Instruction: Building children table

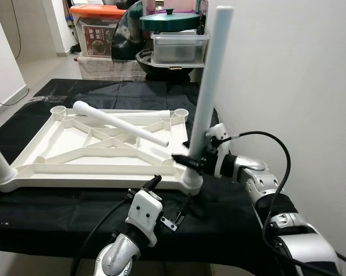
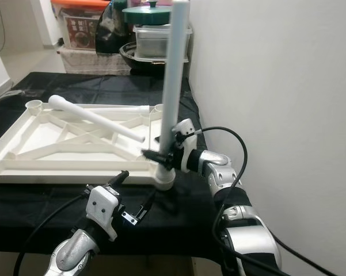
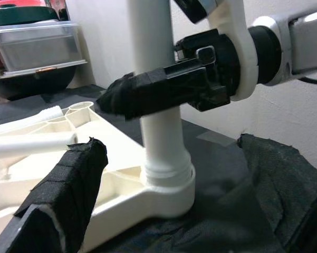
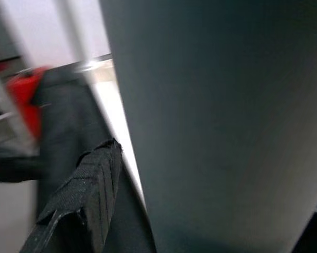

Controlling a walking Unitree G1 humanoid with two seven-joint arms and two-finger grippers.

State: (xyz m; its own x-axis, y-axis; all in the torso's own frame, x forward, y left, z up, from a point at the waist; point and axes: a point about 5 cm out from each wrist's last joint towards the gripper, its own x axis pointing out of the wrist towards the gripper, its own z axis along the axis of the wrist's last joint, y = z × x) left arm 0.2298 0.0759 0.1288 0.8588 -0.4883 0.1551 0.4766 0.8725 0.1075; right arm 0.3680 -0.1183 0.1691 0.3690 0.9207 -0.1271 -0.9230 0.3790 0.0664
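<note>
Your right gripper (image 1: 187, 161) has its fingers open around the upright leg (image 1: 210, 86), standing in the near right corner socket (image 1: 191, 181) of the upturned tabletop (image 1: 57, 144) on the black cloth (image 1: 103, 92). The left gripper (image 1: 167, 201) hovers just before that socket, fingers apart and holding nothing. You appear to be seating leg 2, so next twist it home, then fetch the loose leg (image 1: 121, 122) lying across the tabletop's ribs.

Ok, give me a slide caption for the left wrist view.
Right gripper stands open around the upright white leg seated in the tabletop's corner socket.
</note>
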